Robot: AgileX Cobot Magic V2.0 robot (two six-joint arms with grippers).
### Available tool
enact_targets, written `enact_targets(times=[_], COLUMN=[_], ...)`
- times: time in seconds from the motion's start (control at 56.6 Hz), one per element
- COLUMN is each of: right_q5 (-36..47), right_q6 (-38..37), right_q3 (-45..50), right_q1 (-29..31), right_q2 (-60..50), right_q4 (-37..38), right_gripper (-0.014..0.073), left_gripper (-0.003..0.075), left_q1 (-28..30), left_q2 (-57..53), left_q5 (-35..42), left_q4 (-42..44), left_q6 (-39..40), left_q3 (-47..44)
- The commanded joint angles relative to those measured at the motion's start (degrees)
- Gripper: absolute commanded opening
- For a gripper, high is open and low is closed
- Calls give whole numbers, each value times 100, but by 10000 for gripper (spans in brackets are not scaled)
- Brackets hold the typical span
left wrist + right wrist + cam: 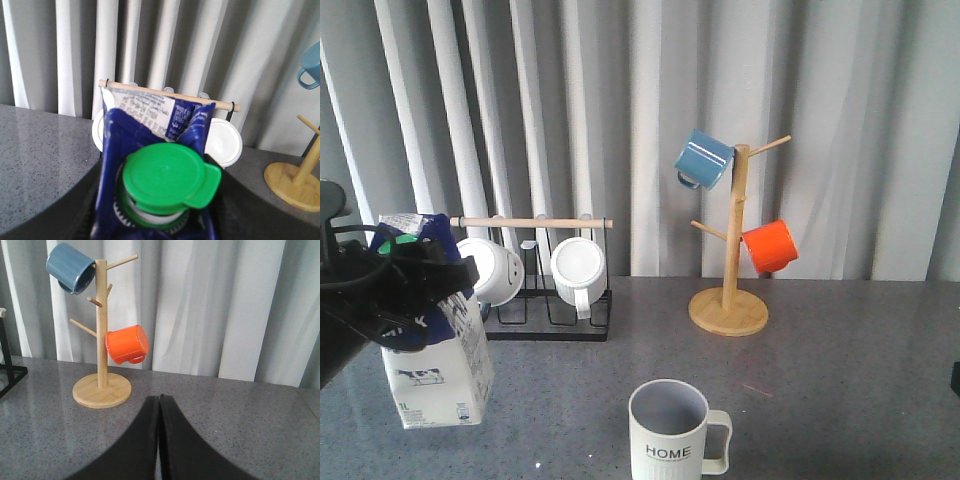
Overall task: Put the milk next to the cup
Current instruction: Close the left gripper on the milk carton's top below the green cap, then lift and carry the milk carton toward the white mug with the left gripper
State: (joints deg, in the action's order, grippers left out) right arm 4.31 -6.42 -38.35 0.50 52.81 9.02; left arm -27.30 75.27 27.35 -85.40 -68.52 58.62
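The milk (438, 372) is a gable-top carton with a dark blue top, white lower half and green cap (167, 180). It is slightly tilted at the table's left, and I cannot tell if its base touches the table. My left gripper (412, 285) is shut on its blue upper part, with dark fingers (75, 212) on either side of the carton (112, 150). The cup (670, 432), a pale ribbed mug printed "HOME", stands at the front centre, well right of the carton. My right gripper (160, 400) is shut and empty above bare table on the right.
A black wire rack (548, 305) with a wooden bar holds two white mugs just behind the carton. A wooden mug tree (730, 300) at the back right carries a blue mug (704, 158) and an orange mug (769, 246). Grey curtains hang behind.
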Motion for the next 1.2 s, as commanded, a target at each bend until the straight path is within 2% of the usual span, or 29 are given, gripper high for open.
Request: enact_targets(times=[0.0,0.336,0.53,0.742,1.078,1.184], right_q5=[368,368,374,374,374,374], right_q6=[14,14,14,14,14,14], right_q3=[-161,-161,-161,-161,-161,-161], right_q1=[29,29,29,29,29,29], right_q2=[-44,-44,-44,-44,-44,-44], right_q4=[19,19,19,19,19,19], right_gripper=[-8,-8,-8,-8,-8,-8], left_gripper=[108,108,108,108,108,108], left_q1=[-400,-1297,-1558,-1757,-1858,-1858], left_q2=[-66,727,1175,1464,1859,1924], left_q5=[251,419,787,975,1187,1291], left_q4=[72,212,303,713,791,804], left_q6=[-107,-38,808,979,992,1389], left_q3=[158,158,224,508,911,911])
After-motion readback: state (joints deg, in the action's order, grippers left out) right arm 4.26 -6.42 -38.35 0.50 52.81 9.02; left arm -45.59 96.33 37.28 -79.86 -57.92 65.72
